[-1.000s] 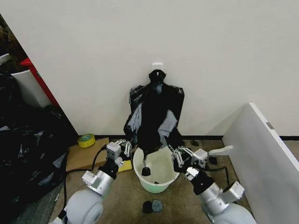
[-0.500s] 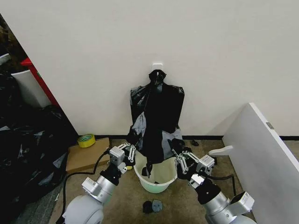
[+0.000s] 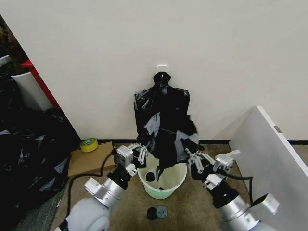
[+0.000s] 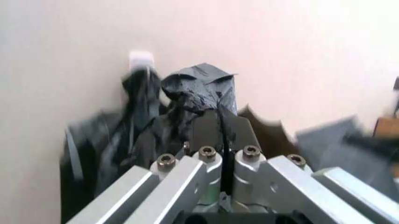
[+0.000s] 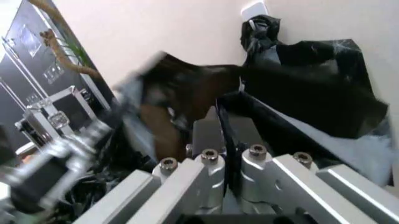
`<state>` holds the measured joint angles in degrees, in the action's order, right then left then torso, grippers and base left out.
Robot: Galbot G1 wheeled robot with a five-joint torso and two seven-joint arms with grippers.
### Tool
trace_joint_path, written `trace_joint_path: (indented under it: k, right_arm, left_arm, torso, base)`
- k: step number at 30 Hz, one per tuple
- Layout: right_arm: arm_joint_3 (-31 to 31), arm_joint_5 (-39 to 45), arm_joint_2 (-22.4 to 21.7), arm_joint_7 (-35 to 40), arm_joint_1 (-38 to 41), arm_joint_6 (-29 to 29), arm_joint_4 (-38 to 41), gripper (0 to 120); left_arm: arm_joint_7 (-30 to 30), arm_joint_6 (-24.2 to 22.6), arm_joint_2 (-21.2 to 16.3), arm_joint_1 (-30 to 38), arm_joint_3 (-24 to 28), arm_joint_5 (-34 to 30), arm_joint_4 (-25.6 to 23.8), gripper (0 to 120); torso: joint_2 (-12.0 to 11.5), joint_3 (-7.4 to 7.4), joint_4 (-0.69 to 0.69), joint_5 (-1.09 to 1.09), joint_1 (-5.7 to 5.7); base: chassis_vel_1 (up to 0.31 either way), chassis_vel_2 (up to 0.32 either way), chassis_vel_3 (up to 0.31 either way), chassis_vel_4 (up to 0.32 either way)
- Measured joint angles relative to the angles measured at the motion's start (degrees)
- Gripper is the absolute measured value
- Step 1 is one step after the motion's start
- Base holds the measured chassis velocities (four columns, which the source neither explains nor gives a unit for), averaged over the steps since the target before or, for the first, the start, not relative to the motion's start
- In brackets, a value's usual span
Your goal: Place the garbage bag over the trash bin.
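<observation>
The garbage bag [image 3: 166, 142] is held up over the trash bin [image 3: 162, 180], which stands on the floor by the wall. It is pinched by the left gripper [image 3: 139, 153] and right gripper [image 3: 192, 156], each clamped on an edge.

Glossy black with pale grey sheen patches is seen on the garbage bag [image 3: 166, 139]; the trash bin [image 3: 169, 185] is white with a pale green base; the bundle of bags [image 3: 162, 98] on the wall is black; silver metal is shown on left gripper [image 3: 140, 153] and right gripper [image 3: 193, 157]
</observation>
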<state>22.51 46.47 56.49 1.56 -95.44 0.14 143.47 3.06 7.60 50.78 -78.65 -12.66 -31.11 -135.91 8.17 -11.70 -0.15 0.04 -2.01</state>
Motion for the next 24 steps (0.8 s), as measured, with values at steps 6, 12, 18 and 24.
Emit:
trace_joint_path:
  k: [6,12,18,24]
  right_arm:
    - [2.7,11.3,-2.2,1.5,6.2,-6.2,0.0,0]
    - [4.2,16.2,-3.5,3.1,7.3,-8.6,0.0,0]
    - [6.1,18.0,-3.8,4.2,6.5,-9.4,-0.1,0]
    - [8.3,18.9,-3.4,5.1,5.6,-9.4,-0.1,0]
  left_arm:
    - [0.4,-1.9,-3.3,1.1,-2.9,-4.9,-4.4,0]
    - [0.7,-2.9,-3.5,0.9,-2.3,-5.7,-5.1,0]
    - [0.8,-3.2,-3.3,1.6,-1.1,-6.0,-4.7,0]
    - [1.0,-3.1,-1.4,2.7,2.2,-5.9,-1.7,0]
  torso:
    - [0.0,0.00,0.01,0.00,0.00]
    - [0.0,0.00,0.00,-0.01,0.00]
    - [0.0,0.00,0.00,0.00,0.00]
    - [0.0,0.00,0.00,-0.01,0.00]
  base:
    - [0.000,0.000,0.000,0.000]
    - [0.000,0.000,0.000,0.000]
    - [0.000,0.000,0.000,0.000]
    - [0.000,0.000,0.000,0.000]
